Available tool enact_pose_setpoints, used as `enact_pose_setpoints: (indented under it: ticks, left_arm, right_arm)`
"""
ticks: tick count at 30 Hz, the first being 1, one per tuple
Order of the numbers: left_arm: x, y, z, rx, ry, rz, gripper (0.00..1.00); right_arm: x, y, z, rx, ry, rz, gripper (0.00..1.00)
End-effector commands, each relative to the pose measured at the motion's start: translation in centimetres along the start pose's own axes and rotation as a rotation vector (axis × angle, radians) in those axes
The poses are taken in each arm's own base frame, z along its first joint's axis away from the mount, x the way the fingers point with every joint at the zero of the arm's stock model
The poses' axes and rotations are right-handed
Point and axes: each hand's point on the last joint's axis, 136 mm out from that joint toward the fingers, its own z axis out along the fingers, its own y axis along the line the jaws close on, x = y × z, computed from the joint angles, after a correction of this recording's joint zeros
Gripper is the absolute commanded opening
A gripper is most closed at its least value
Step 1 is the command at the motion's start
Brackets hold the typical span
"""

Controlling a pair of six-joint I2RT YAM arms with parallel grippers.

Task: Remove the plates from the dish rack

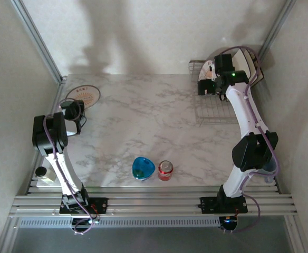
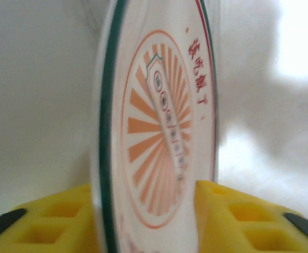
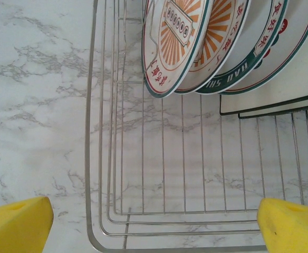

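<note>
One round white plate (image 1: 84, 95) with orange rays lies flat on the marble table at the far left. My left gripper (image 1: 77, 107) is at its near edge. In the left wrist view the plate (image 2: 159, 121) stands edge-on between the yellow fingers (image 2: 59, 216), and the gripper (image 2: 143, 221) is open around it. The dish rack (image 1: 214, 113) sits at the far right. Several round plates (image 3: 177, 42) and square cream plates (image 3: 280, 89) stand in its far end. My right gripper (image 1: 207, 87) (image 3: 154, 232) hangs open above the rack's bare wire floor (image 3: 196, 158), holding nothing.
A glossy blue bowl (image 1: 143, 167) and a red can (image 1: 165, 170) stand near the front middle of the table. A small jar (image 1: 45, 174) sits by the left arm's base. Walls close in on the left, right and back.
</note>
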Motion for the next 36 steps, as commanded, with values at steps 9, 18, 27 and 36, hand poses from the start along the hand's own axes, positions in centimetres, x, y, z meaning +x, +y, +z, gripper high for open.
enact_pose_setpoints:
  ticks: [9, 18, 27, 36]
  left_arm:
    - [-0.2, -2.6, -1.5, 0.044, -0.016, 0.021, 0.78]
    - [-0.7, -4.2, -3.0, 0.031, -0.051, 0.076, 1.0]
    - [-0.3, -4.7, -3.5, 0.036, -0.045, 0.092, 1.0]
    - [0.8, -4.2, -3.7, 0.023, -0.005, 0.084, 1.0]
  right_arm:
    - [-0.3, 0.2, -1.4, -0.012, -0.037, 0.007, 0.99]
    - [0.2, -0.3, -0.9, 0.007, 0.011, 0.007, 0.99]
    - [0.7, -0.9, 0.1, 0.025, 0.055, 0.012, 0.99]
    - [0.4, -0.9, 0.0, 0.019, 0.042, 0.014, 0.99]
